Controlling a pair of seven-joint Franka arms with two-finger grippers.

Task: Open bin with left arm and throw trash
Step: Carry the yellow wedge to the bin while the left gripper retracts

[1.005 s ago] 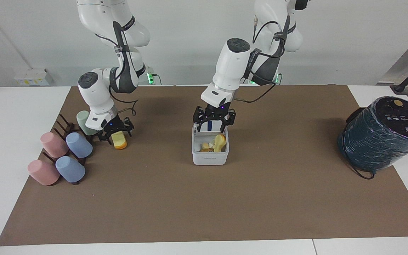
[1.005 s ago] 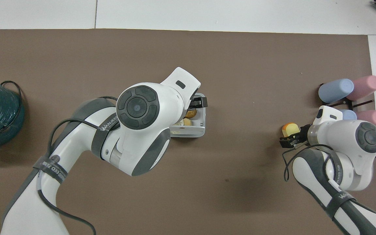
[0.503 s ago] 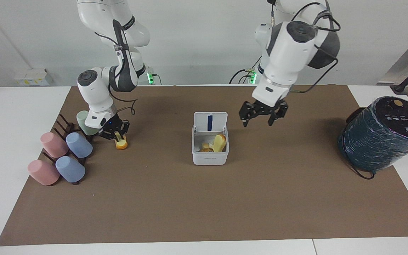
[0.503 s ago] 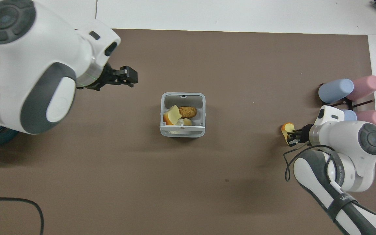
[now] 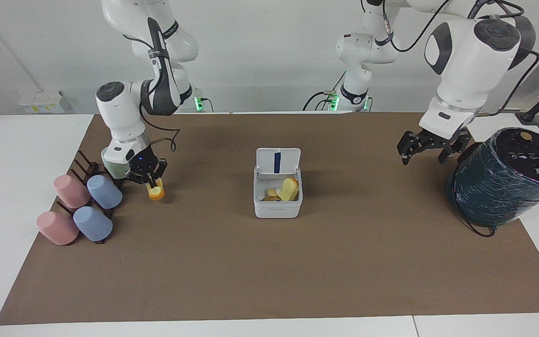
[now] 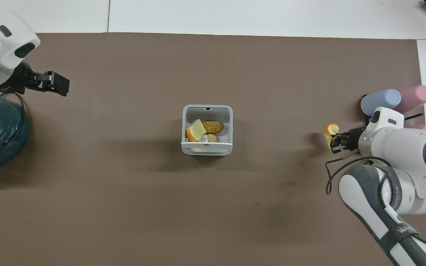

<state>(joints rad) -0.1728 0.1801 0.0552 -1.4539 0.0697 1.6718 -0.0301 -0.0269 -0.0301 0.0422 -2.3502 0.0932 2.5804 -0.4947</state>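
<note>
Brown-covered worktop (image 5: 269,262), white square bin (image 5: 278,209) set mid-mat with lid raised, yellow scraps inside, left fingers (image 5: 431,152) spread wide beside teal cylinder (image 5: 503,180), right fingers (image 5: 153,184) clamped on yellow-orange block (image 5: 156,192) beside cups (image 5: 103,192).

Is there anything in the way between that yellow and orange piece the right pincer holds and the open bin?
Nothing visible. The right pincer grips the yellow and orange piece beside the cups; only bare brown mat lies between it and the bin, whose lid stands open.
</note>
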